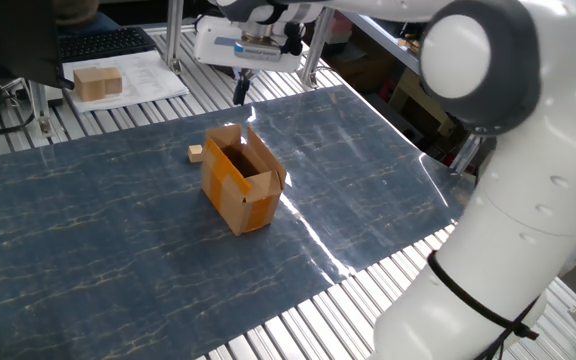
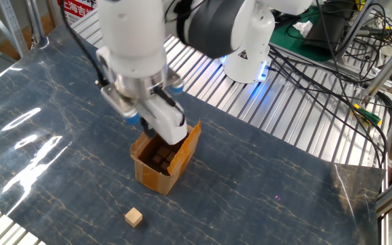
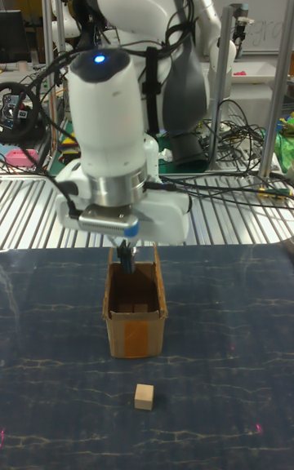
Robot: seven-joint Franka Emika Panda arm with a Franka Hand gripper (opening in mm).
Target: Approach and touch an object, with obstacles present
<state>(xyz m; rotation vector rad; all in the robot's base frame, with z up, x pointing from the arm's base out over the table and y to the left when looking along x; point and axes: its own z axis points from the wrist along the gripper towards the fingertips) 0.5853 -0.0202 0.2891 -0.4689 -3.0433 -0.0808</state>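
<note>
my end effector (image 1: 241, 96) hangs above far side of cardboard box (image 1: 241, 186), clear of its flaps. box stands open-topped mid worktop (image 1: 88, 250), flaps raised, directly between me and tiny cube (image 2: 134, 218). cube sits alone on blue mat just past box's short end, near but not touching. open mat to both sides of box: room to swing around either flank. straight line over box clear of upright flaps. mat around cube bare on three sides.
</note>
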